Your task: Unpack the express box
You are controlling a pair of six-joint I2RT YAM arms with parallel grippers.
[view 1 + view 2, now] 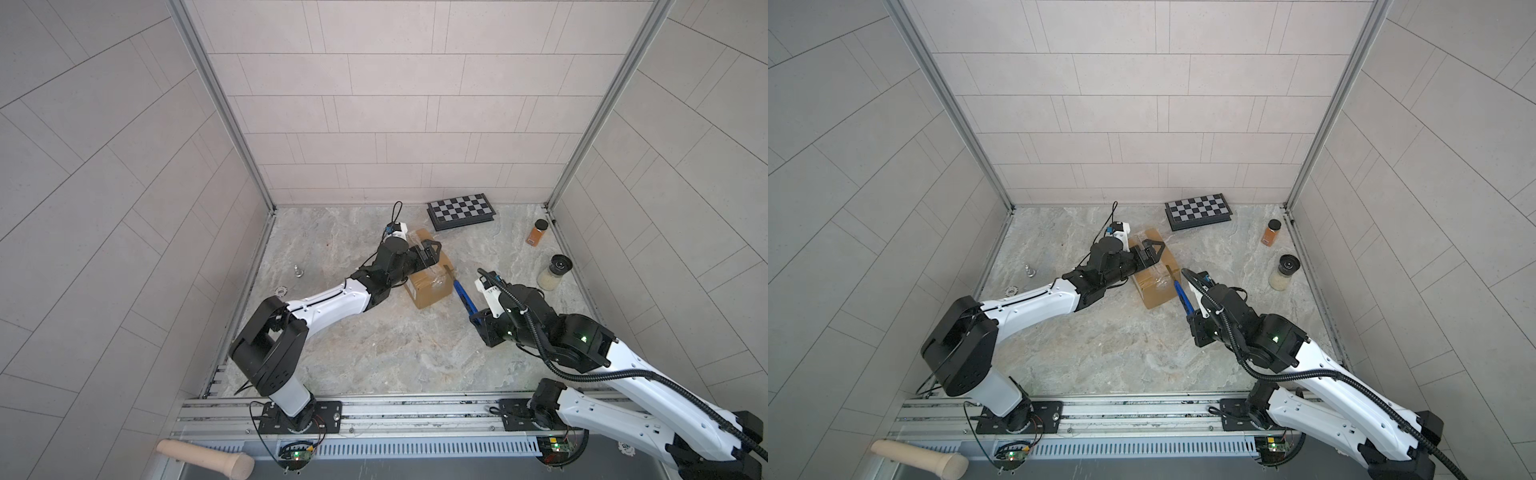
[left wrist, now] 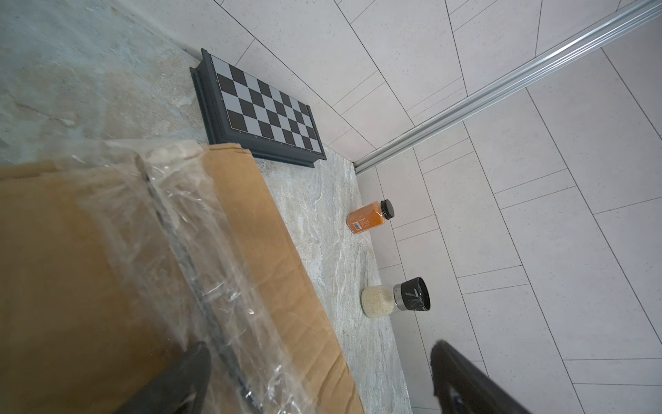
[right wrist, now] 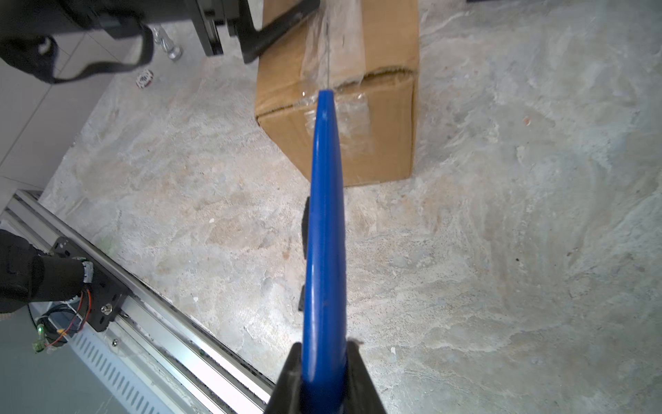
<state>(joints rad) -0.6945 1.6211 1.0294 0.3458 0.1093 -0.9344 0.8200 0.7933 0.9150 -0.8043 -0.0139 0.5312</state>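
Mid-table, the express box (image 1: 432, 291) lies with its taped seam (image 3: 333, 43) running far to near; the left gripper (image 1: 432, 254) gapes empty over it; the right gripper (image 3: 323, 349), clamped on a blue cutter (image 3: 324, 215), aims at the seam's near end.

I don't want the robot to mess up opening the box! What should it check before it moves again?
1. Right hand shut on the blue tool: ok.
2. Tool lined up with the taped seam of the express box: ok.
3. Tool tip touching the tape: cannot tell.
4. Left hand steadying the box: cannot tell; it is open over the top.
5. Orange jar and grinder jar clear of the box: ok.
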